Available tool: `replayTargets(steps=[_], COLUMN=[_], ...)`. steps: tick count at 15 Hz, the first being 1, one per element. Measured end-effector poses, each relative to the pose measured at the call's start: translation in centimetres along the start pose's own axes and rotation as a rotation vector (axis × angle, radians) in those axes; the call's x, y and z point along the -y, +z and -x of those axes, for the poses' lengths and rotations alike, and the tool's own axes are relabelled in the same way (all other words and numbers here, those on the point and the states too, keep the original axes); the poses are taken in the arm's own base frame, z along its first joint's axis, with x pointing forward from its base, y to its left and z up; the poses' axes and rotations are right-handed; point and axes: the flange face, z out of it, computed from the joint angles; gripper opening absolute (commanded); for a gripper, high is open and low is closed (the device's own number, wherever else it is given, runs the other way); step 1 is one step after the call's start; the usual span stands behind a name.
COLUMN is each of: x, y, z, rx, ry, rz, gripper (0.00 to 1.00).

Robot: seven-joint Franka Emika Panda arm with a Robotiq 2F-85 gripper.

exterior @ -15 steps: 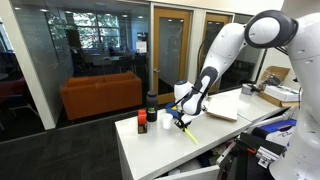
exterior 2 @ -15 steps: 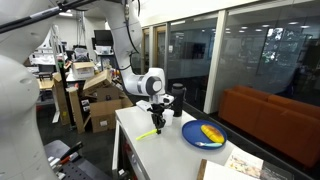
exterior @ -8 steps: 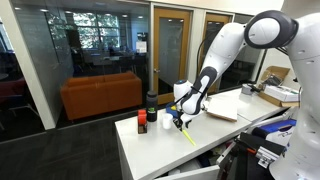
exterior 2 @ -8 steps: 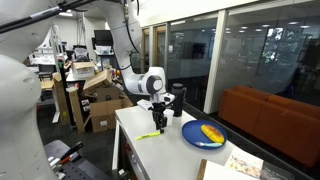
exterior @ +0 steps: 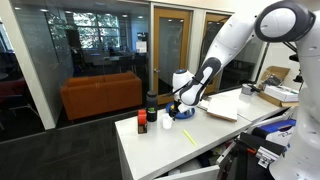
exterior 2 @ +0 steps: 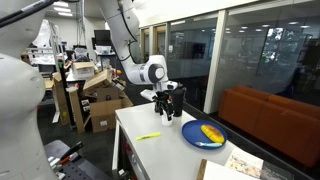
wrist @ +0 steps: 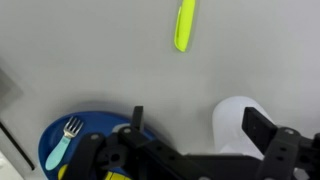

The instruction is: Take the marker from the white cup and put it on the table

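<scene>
The tool (wrist: 197, 125) hangs above the counter (wrist: 90, 50) with its jaws spread wide and nothing between them. The white cup (wrist: 240, 125) stands just beside one finger. On the other side is a blue plate (wrist: 100, 122) (a small fork (wrist: 62, 143) rests on it). The marker (wrist: 185, 24) lies flat on the bare counter, apart from the cup.

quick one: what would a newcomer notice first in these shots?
First, the slim yellow-green marker, lying flat and alone on the plain white table top. Next, the big white arm's tool, open and empty, hanging above the small white cup and the round blue plate with yellow contents.
</scene>
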Motion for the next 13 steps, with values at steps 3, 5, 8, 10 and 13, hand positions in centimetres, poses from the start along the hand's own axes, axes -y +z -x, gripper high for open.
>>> replayTargets(steps=[3,5,8,10,13], x=[-0.3,-0.4,-0.9,-1.2,-1.6], y=[-3.0,-4.5,-5.9,-6.4,-7.1], z=[-0.7,-0.8,-0.5,-0.3,0.1], rx=[-0.04,-0.06,-0.059,-0.049,-0.035], ry=[-0.009,-0.017,-0.021,-0.016,-0.01], rz=[-0.008,-0.006,0.005,0.007,0.005], gripper=[1.0,1.0,1.0,1.0,1.0])
